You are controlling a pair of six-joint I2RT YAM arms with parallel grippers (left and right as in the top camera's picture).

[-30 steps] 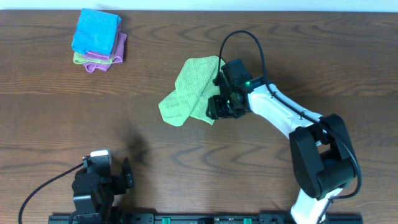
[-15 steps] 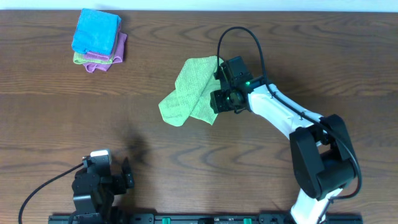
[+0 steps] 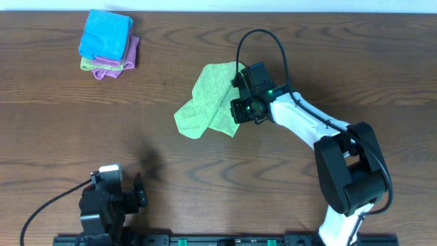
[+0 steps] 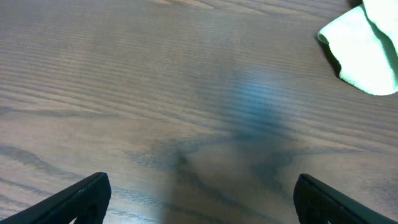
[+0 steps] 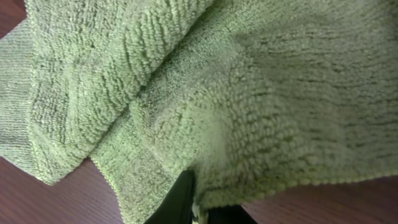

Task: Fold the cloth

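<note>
Open table point(image 3: 82, 123) left of the cloth point(image 3: 208, 99), folded stack point(image 3: 107, 44) blocking far-left corner, right arm point(image 3: 300, 121) seemingly crowding cloth's right edge

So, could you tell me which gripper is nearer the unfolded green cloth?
The right. The right gripper is at the cloth's right edge, pinching the fabric; the left gripper sits open near the table's front edge, well clear of it.

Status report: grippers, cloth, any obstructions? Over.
Left gripper open, parked over bare table. Right gripper shut on the cloth at its edge; cloth loosely doubled, not squared. Stack of folded cloths far off, nothing in the way.
</note>
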